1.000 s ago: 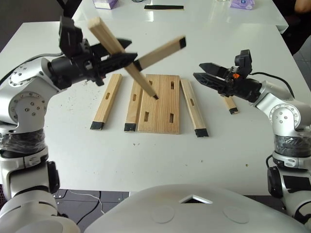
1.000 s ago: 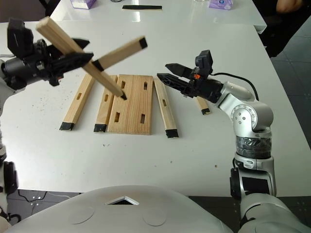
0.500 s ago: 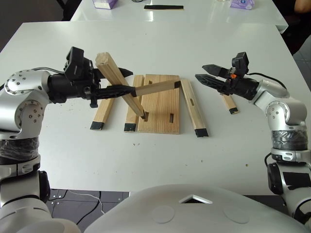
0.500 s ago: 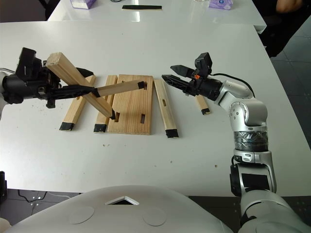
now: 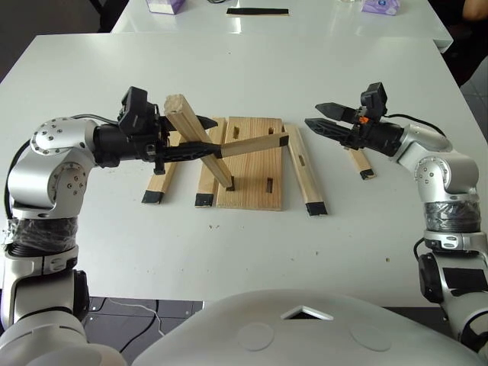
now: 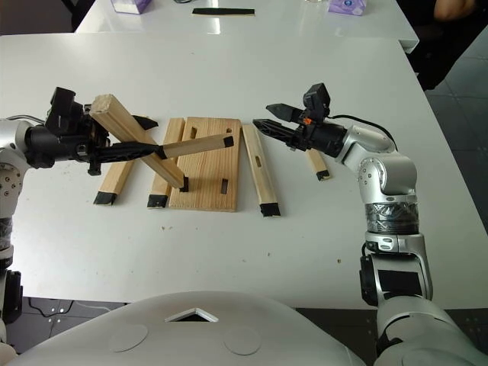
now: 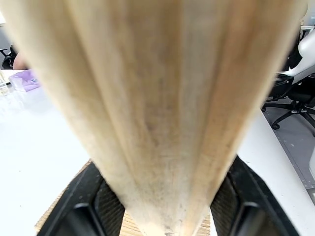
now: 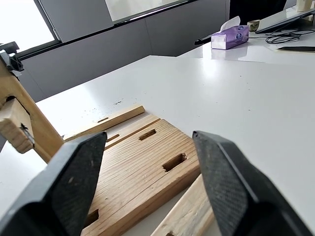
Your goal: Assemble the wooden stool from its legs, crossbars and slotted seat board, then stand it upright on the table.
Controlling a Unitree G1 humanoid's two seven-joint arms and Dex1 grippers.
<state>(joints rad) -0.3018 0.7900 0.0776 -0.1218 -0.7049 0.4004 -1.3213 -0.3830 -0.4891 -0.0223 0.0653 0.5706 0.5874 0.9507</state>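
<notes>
Seat board (image 5: 255, 164) flat on white table (image 5: 305, 69), middle of the work area. Pale wood, grain lengthwise, four small rectangular slots cut through.

Held leg (image 5: 184, 116) tilted, raw-cut upper end leaning toward the robot's left. Black-capped lower end down at the board's near-left slot; seated or merely resting, cannot tell. Crossbar (image 5: 252, 143) joined to it about midway, sticking out to the right over the board, nearly level, black cap on the free end.

Left gripper (image 5: 206, 139) clamped on held leg close to the joint, one black finger on each side. Same grip seen close in the left wrist view, wood pinched between both pads.

Right gripper (image 5: 316, 116) with fingers spread apart, holding nothing, hovering above the table off the board's far right corner.

Outer left leg (image 5: 158, 185) and inner left leg (image 5: 206, 179) flat on the table left of the board, inner one against its edge. Right leg (image 5: 305, 171) just beside the opposite edge, slightly splayed. All slotted, black-capped at the near end.

Short piece (image 5: 361, 164) farther right, lying under the right arm's wrist.
</notes>
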